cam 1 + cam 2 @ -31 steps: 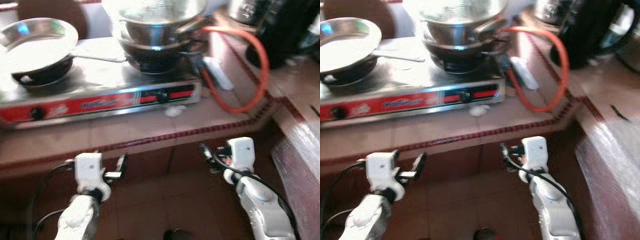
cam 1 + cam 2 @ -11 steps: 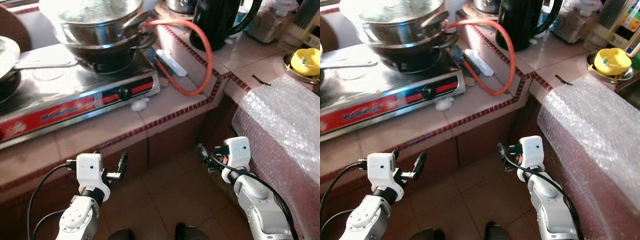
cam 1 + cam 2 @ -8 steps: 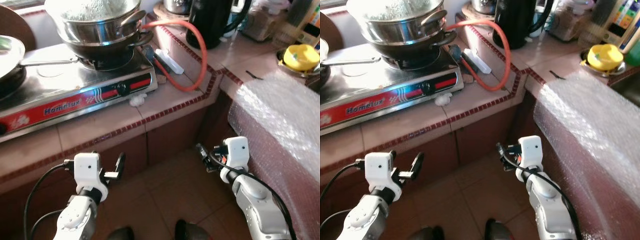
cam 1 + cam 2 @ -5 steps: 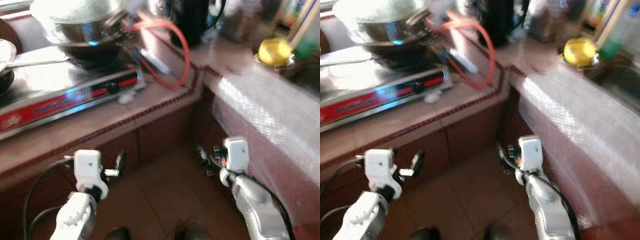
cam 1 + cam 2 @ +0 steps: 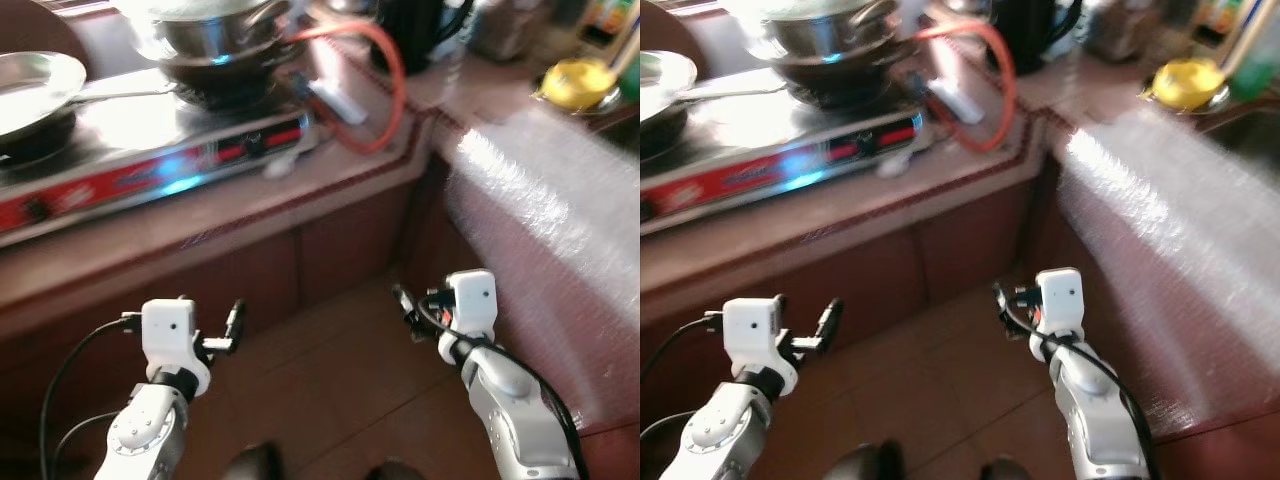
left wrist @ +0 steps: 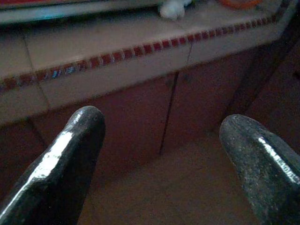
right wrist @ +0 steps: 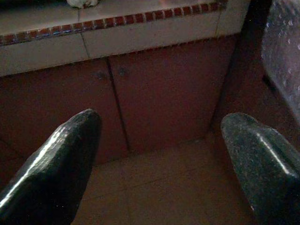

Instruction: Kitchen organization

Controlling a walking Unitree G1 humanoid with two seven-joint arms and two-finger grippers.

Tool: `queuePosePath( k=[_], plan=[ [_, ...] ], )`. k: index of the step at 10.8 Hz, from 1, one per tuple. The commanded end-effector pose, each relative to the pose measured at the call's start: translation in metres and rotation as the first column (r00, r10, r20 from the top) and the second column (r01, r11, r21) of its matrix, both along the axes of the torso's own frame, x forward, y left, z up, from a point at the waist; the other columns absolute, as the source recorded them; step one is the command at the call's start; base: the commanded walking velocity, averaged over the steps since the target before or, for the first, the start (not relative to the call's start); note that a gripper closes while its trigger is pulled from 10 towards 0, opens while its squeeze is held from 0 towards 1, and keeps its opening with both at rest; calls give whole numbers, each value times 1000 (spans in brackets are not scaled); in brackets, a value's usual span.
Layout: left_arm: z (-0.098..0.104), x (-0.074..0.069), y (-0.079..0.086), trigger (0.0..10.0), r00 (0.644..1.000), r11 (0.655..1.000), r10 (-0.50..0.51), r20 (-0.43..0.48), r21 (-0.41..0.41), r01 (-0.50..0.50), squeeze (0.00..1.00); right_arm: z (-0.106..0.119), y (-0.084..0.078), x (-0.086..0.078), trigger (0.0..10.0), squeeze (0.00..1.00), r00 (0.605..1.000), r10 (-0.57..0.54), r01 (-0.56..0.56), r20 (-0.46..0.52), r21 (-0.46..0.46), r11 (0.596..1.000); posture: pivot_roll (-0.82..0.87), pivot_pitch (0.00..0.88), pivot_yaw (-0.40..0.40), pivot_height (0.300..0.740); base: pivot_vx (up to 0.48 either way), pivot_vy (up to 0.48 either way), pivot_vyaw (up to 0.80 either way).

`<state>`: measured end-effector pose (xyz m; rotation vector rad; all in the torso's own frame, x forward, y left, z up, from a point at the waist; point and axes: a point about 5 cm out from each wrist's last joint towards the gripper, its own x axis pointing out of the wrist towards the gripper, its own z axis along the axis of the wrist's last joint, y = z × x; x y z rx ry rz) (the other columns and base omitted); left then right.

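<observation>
Both arms hang low in front of the cabinet doors under a tiled counter (image 5: 330,185). My left gripper (image 5: 235,318) is open with nothing between its fingers; in the left wrist view it (image 6: 161,122) faces the brown cabinet doors (image 6: 140,117). My right gripper (image 5: 400,305) is open and empty too, and it (image 7: 161,122) points at the cabinet corner. On the counter stands a gas stove (image 5: 150,165) with a red front. It carries a steel pot (image 5: 215,40) and a frying pan (image 5: 35,85).
An orange hose (image 5: 385,90) loops beside the stove, with a black kettle (image 5: 415,30) behind it. Bubble wrap (image 5: 540,220) covers the counter on the right. A yellow object (image 5: 578,82) sits in a bowl at the far right. A white wad (image 5: 283,165) lies before the stove.
The whole picture has shifted and stays blurred, so the camera has moved; the frying pan is back in view on the left. Both arms keep the same low, open pose.
</observation>
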<state>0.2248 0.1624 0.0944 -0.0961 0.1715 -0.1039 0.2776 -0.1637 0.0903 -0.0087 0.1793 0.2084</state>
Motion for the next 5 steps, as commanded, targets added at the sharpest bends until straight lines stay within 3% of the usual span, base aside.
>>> queuePosePath(
  k=[1, 3, 5],
  plan=[
    [3, 0, -3, 10000, 1000, 1000, -22, 9, 2, 22, 0, 3, -3, 0, 10000, 0, 1000, -24, 24, 9, 3, 1000, -84, 173, 9, 740, 0, 0, 0],
    [10, 4, 1, 10000, 999, 1000, 2, 41, -8, -2, 0, 9, -1, 3, 10000, 0, 999, -35, 35, 26, 7, 999, -89, 174, 11, 740, 0, 0, -216],
    [16, 11, 2, 10000, 997, 1000, 22, 74, -20, -20, 0, 9, -3, 3, 10000, 0, 999, -40, 40, 26, -2, 999, -95, 171, 8, 740, 0, 0, -788]
  ],
)
